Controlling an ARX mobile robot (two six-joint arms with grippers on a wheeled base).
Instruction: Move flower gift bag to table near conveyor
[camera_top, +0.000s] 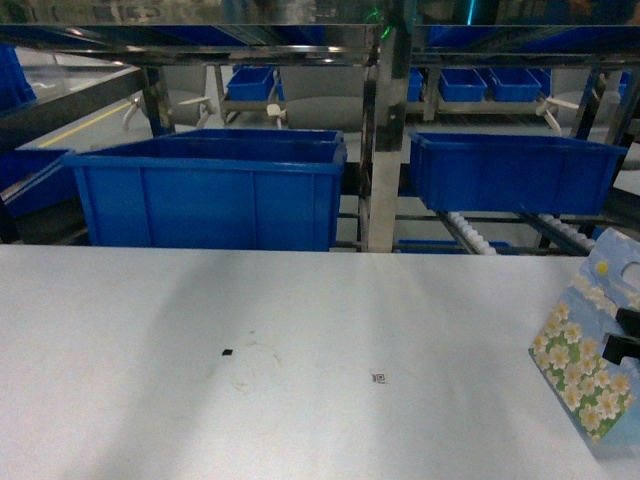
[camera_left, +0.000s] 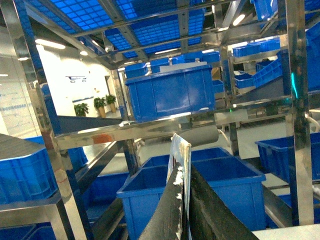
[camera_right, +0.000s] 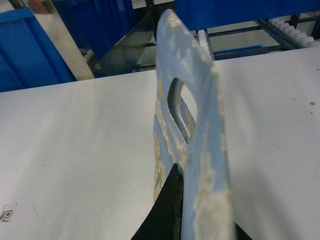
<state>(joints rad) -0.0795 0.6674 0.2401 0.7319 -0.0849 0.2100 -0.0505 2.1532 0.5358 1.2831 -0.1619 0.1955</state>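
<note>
Right tool (camera_right: 200, 220) clamped on the flower gift bag (camera_right: 195, 125); in the right wrist view the dark fingers (camera_right: 167, 210) pinch the bag's lower edge, bag seen edge-on, pale blue with cream flower print and an oval handle cutout. Head view: same bag (camera_top: 585, 355) at the far right edge of the frame, tilted, lower corner at or just above the tabletop (camera_top: 300, 350), contact unclear. Black tool parts overlap the bag's right side there, mostly cut off by the frame edge.

Left tool (camera_left: 182, 200) also closed, on a thin flat card-like item (camera_left: 179, 160) with a pale blue face and whitish edge, held upright between two dark fingers (camera_left: 215, 210). Cannot tell what that item is. Left tool not visible in head view.

Tabletop is plain white, with a small black speck (camera_top: 227, 352) left of centre and a small square marker (camera_top: 379, 377) near the middle, both well apart from the bag.

Behind the tabletop's far edge: conveyor (camera_top: 470, 232), steel-framed racking with rows of white rollers showing at right. Two large blue bins (camera_top: 215, 190) sit on it, one left, one right, a steel upright between them. Smaller blue bins further back.
</note>
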